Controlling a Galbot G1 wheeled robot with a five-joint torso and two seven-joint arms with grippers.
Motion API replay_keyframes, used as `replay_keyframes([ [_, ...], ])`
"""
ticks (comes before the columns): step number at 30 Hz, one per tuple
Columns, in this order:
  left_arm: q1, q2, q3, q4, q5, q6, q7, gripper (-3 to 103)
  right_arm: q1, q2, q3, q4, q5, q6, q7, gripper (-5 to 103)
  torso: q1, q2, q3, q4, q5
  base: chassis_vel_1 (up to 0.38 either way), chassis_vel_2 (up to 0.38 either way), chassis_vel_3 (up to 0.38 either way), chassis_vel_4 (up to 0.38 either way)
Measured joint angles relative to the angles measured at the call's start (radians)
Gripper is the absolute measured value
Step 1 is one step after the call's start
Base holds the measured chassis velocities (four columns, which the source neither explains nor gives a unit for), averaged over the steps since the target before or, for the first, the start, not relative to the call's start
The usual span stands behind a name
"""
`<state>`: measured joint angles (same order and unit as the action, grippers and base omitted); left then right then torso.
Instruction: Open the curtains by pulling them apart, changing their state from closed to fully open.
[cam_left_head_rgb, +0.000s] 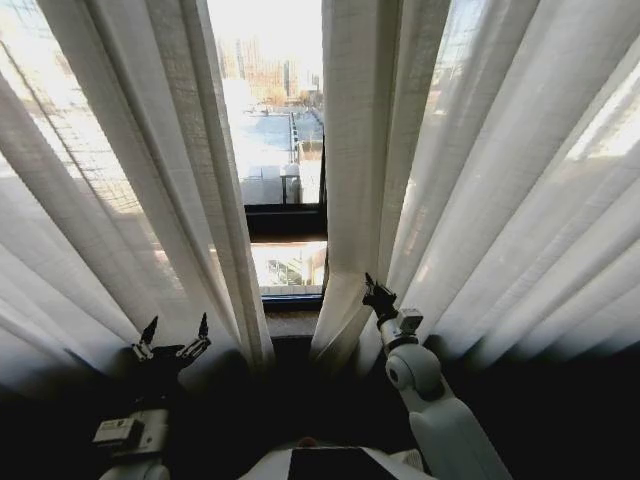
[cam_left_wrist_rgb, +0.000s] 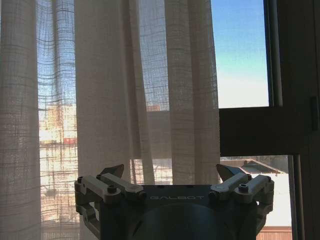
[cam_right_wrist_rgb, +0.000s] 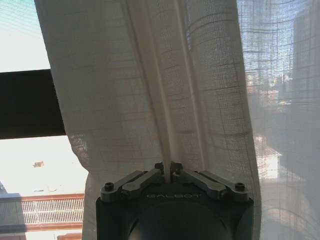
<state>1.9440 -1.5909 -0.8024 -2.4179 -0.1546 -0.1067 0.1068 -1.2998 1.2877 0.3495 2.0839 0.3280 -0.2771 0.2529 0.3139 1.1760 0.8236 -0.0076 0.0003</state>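
Left hand (cam_left_head_rgb: 175, 332): hung low on the robot's left, fingers spread apart and holding nothing, in front of the left curtain panel (cam_left_head_rgb: 120, 190); in the left wrist view the hand (cam_left_wrist_rgb: 172, 175) faced the pleats with open air between its tips.
Right hand (cam_left_head_rgb: 378, 293): raised at the inner edge of the right curtain panel (cam_left_head_rgb: 480, 200); in the right wrist view the hand (cam_right_wrist_rgb: 168, 166) was pinched together on a narrow fold of that panel (cam_right_wrist_rgb: 165, 85).
Curtains: two sheer white pleated panels hanging across the window, parted only by a narrow gap in the middle.
Gap: showed the dark window frame (cam_left_head_rgb: 285, 222) and, beyond the glass, rooftops and buildings (cam_left_head_rgb: 270, 80).
Progress: judged early; both panels covered most of the glass.
Risk, right side: the grip took in only a thin pleat, so a sideways pull might let the slippery weave slide out from between the fingertips.
Risk, left side: with nothing gripped, that panel would stay put, and a reach might snag loose fabric on the open fingertips.
Risk, overhead: a hard pull low down could strain whatever the panels hung from, which was out of sight.
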Motion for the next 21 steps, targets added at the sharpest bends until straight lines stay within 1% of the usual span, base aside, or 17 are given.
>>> replay_keyframes([
  [7, 0.002, 0.000, -0.001, 0.002, 0.000, -0.004, 0.000, 100, 0.001, 0.001, -0.001, -0.001, 0.001, 0.001, -0.001, 0, 0.000, 0.000, 0.000, 0.0003, -0.0003, -0.371, -0.358, 0.364, 0.378],
  [9, 0.002, 0.000, 0.001, 0.002, 0.001, -0.005, 0.000, 100, 0.000, 0.000, 0.001, -0.001, 0.001, 0.001, -0.001, 0, 0.000, 0.000, 0.000, -0.0002, 0.0006, -0.329, -0.378, 0.313, 0.327],
  [12, 0.003, 0.000, 0.005, 0.003, 0.003, -0.005, 0.000, 100, -0.001, -0.003, 0.008, -0.002, 0.002, 0.002, -0.002, 0, 0.000, 0.000, 0.000, -0.0001, -0.0001, -0.359, -0.385, 0.347, 0.369],
  [16, 0.003, 0.000, 0.005, 0.004, 0.003, -0.005, 0.000, 100, 0.000, -0.004, 0.013, -0.003, 0.005, 0.003, -0.003, 0, 0.000, 0.000, 0.000, 0.0003, -0.0003, -0.356, -0.348, 0.374, 0.346],
  [20, 0.003, 0.000, 0.005, 0.004, 0.005, -0.005, 0.000, 100, 0.001, -0.004, 0.019, -0.006, 0.005, 0.004, -0.004, 0, 0.000, 0.000, 0.000, -0.0001, 0.0003, -0.355, -0.324, 0.351, 0.327],
  [21, 0.002, -0.001, 0.006, 0.004, 0.005, -0.005, 0.000, 100, 0.003, -0.004, 0.021, -0.009, 0.006, 0.004, -0.004, 0, 0.000, 0.000, 0.000, 0.0000, -0.0002, -0.365, -0.364, 0.372, 0.361],
])
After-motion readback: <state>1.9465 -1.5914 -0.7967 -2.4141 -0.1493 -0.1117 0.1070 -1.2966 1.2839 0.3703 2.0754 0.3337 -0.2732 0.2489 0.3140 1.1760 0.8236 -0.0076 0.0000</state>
